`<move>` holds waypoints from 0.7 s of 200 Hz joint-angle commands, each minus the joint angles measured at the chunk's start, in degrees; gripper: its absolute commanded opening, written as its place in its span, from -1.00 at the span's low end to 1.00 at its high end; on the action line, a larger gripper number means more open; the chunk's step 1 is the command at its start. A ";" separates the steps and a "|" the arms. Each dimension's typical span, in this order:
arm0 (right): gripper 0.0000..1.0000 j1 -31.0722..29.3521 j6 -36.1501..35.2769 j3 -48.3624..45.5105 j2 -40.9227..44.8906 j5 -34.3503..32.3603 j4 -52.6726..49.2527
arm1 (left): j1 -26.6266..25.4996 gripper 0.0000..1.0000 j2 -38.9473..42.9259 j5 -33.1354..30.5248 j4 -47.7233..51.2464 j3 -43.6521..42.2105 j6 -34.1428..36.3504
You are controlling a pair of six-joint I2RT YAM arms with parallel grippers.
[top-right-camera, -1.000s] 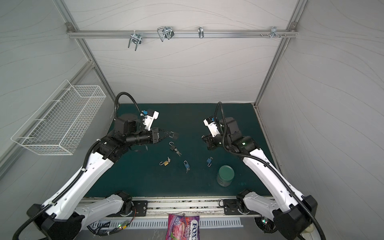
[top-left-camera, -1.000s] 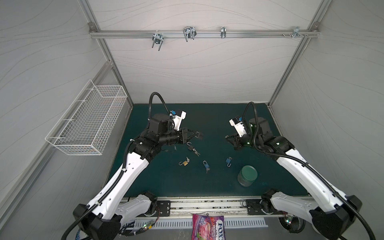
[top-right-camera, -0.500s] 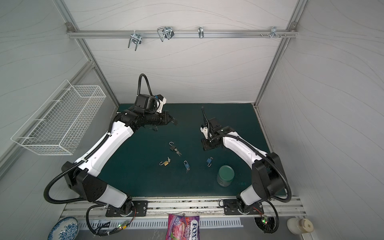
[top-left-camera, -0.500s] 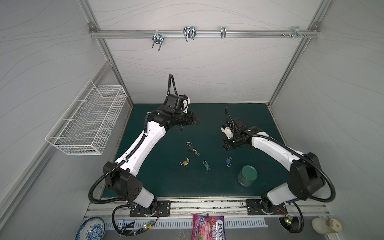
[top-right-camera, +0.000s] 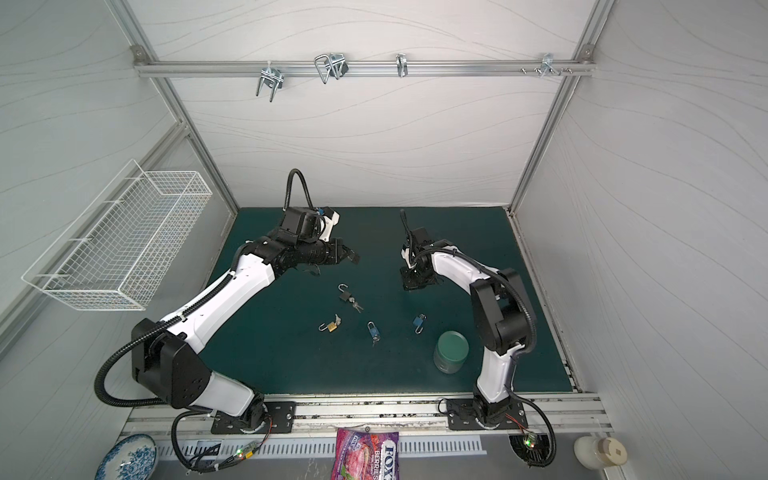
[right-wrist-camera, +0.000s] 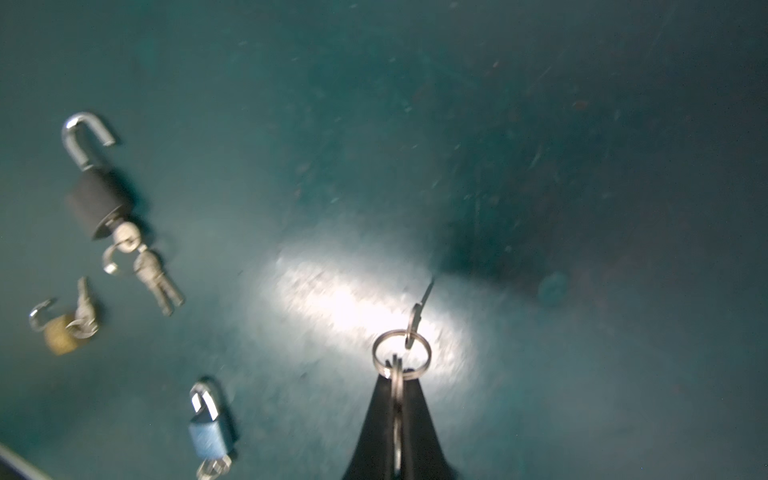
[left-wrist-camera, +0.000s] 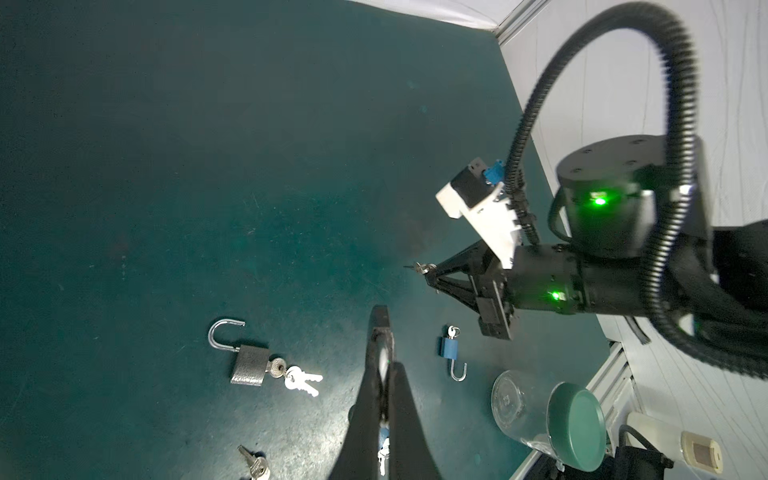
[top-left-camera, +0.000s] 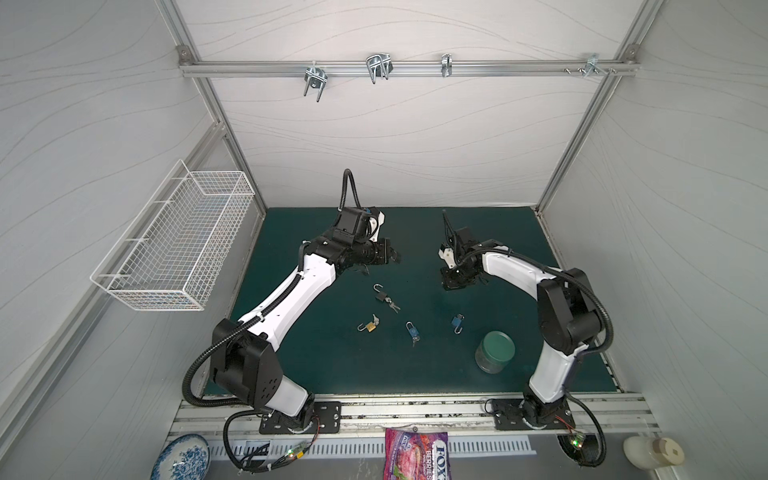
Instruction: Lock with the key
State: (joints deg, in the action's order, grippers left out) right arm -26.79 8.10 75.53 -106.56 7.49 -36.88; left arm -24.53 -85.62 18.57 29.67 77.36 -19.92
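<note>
Padlock (top-left-camera: 380,296), black, shackle open, spotted lying loose at middle of worktop (top-left-camera: 332,365) in both top views. From left wrist, saw left gripper (left-wrist-camera: 384,353) pinched shut, contents unclear. From right wrist, saw right gripper (right-wrist-camera: 397,380) clamped on key ring (right-wrist-camera: 401,353), key (right-wrist-camera: 417,320) dangling from it.

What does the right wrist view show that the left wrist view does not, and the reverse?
Only the right wrist view: the body of the brass padlock. Only the left wrist view: the green-lidded jar, the open blue padlock near it, and the right gripper from outside. Both: the dark padlock with its keys, and the key ring in the shut right gripper.
</note>
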 commanded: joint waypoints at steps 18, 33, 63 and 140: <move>-1.00 2.28 -0.61 3.29 -3.30 -1.43 -1.25 | 0.42 -1.00 1.58 2.08 -4.09 1.40 0.31; -1.00 3.59 -0.80 3.85 -3.97 -2.95 -1.61 | 0.42 -1.00 1.26 2.58 -4.10 1.47 0.15; -1.00 5.76 -0.93 4.14 -4.79 -5.38 -2.26 | 0.36 -1.00 0.77 4.39 -4.53 1.46 -0.25; -0.79 7.08 -1.24 5.11 -6.37 -6.47 -4.06 | 0.69 -1.00 -0.42 9.50 -5.46 1.78 -1.47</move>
State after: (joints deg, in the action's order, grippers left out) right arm -19.77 7.90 79.50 -112.97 1.72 -38.26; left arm -24.36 -85.45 24.21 28.36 77.36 -20.27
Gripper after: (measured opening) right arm 0.058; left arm 0.048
